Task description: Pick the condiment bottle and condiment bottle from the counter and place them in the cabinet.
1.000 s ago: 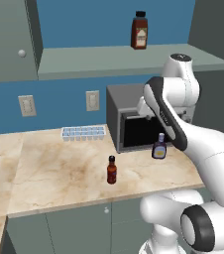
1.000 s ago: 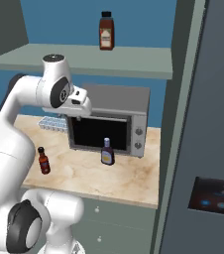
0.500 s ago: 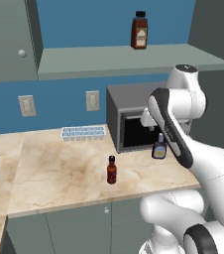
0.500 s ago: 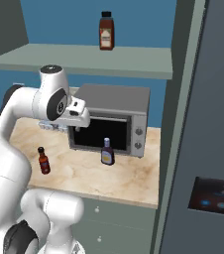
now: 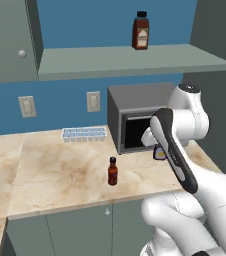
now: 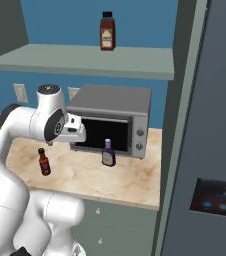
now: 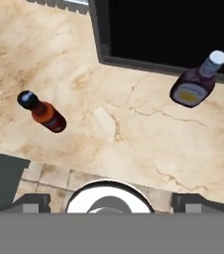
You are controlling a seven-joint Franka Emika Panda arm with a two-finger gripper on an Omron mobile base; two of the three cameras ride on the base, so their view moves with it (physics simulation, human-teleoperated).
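Claw (image 7: pixel 112 202) spread wide, empty, high above the counter (image 7: pixel 134 144), with the red bottle (image 7: pixel 43 114) left and purple bottle (image 7: pixel 195 82) right by the microwave (image 6: pixel 116 122); a careless descent could tip either.

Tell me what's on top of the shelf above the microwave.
One brown bottle stands upright on the shelf, near its middle. The shelf's far left end is bare, against the cabinet's side.
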